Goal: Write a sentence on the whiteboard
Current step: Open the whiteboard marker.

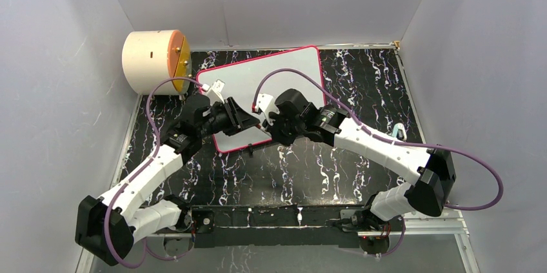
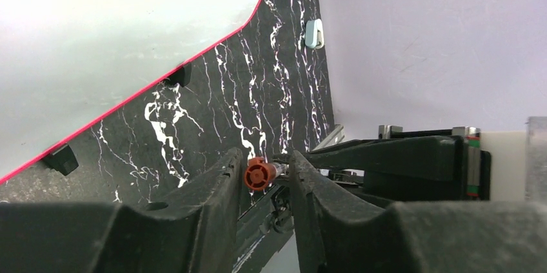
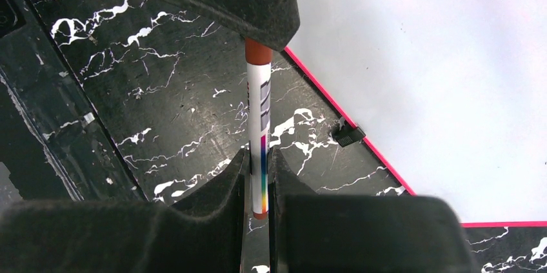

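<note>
From overhead, both arms reach inward, elbows out, wrists meeting nose to nose over the lower edge of the whiteboard (image 1: 284, 73), which lies mid-frame on the black marbled table (image 1: 367, 86); only the right wrist view shows the right gripper (image 3: 258, 164) clamped on a white marker (image 3: 260, 111); the left wrist view shows the left gripper (image 2: 266, 164) flanking its red-brown cap (image 2: 258, 175); whether it pinches, I cannot tell.

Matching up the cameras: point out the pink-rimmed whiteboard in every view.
Top external: the large white rectangular whiteboard with a pink-red rim lies centre, tilted.
Left wrist: upper left corner.
Right wrist: right half.
Shared landmark: the black white-veined marble tabletop beneath it.
</note>
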### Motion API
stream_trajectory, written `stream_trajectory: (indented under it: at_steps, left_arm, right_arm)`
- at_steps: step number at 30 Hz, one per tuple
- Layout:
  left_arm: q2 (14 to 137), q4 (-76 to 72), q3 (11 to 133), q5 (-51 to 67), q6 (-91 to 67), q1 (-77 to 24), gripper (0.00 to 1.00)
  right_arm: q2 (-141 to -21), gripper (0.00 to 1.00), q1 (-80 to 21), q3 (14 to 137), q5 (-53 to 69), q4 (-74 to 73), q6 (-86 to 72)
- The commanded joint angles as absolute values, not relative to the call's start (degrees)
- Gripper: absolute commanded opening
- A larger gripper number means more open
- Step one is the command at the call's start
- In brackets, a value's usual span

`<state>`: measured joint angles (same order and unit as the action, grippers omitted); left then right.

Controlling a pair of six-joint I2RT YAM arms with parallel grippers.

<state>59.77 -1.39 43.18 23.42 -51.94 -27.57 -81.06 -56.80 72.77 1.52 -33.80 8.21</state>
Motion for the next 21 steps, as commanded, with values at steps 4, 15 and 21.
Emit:
stream_trajectory:
  at_steps: [4, 15, 21]
  left_arm:
    - [58.95, -7.66, 40.17, 23.73, -56.3, -28.04, 0.12]
    - [54.7, -15.0, 34.68, 19.65, -63.46, -28.04, 0.0]
    - [52.25, -19.51, 31.12, 17.2, -67.4, -28.05, 0.0]
  right_arm:
    - [-79.97, 0.0, -57.39, 73.38, 0.82, -29.13, 9.24]
    - [-74.59, 0.42, -57.39, 68.06, -0.5, -20.31, 2.34]
    - [-68.13, 0.74, -57.26, 62.06, -0.45, -9.83, -6.18]
